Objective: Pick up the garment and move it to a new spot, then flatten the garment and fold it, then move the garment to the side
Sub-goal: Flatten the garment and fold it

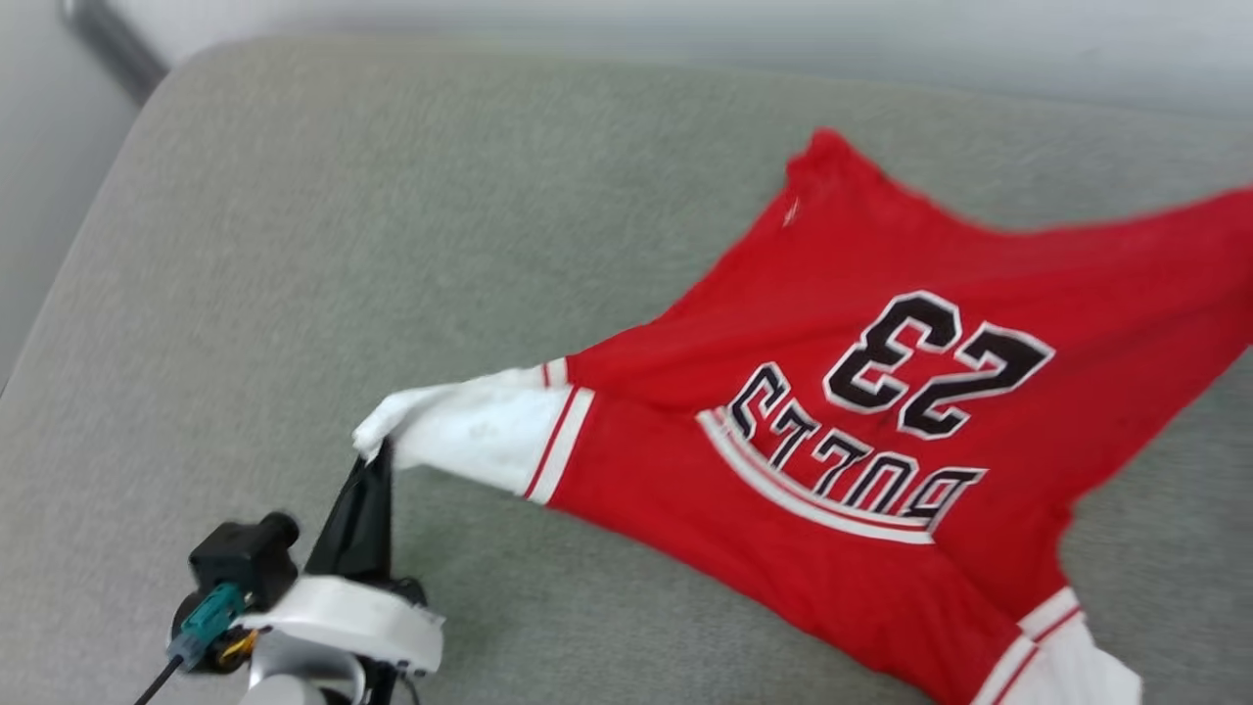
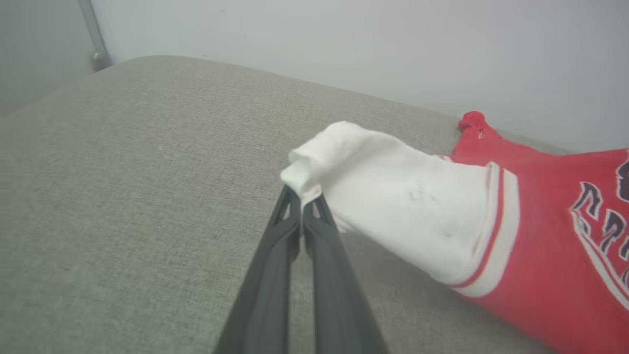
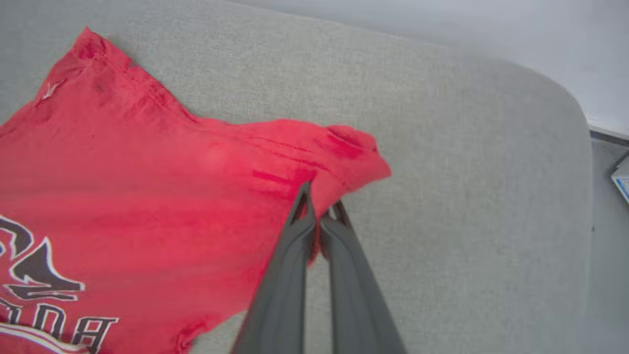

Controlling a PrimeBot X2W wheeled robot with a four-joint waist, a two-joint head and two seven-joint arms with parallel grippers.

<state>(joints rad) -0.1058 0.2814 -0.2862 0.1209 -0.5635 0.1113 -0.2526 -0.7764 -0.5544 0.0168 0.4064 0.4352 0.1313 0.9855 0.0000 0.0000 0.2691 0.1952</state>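
Observation:
The garment (image 1: 832, 431), a red jersey with white sleeves and a black-and-white "23", lies stretched across the grey cushion (image 1: 392, 245), lettering side up. My left gripper (image 1: 377, 460) is shut on the tip of its white sleeve (image 2: 393, 196), pulled out to the left; the left wrist view has the dark fingers (image 2: 275, 255) pinching the cloth at the left gripper (image 2: 301, 196). In the right wrist view my right gripper (image 3: 319, 206) is shut on a red corner of the garment (image 3: 147, 196), near its hem edge.
The cushion's rounded far edge meets a pale wall (image 2: 344, 49). A dark pole (image 1: 113, 44) stands at the back left. Bare cushion (image 3: 467, 172) lies right of the red corner, and its right edge drops to a floor with a white object (image 3: 620, 179).

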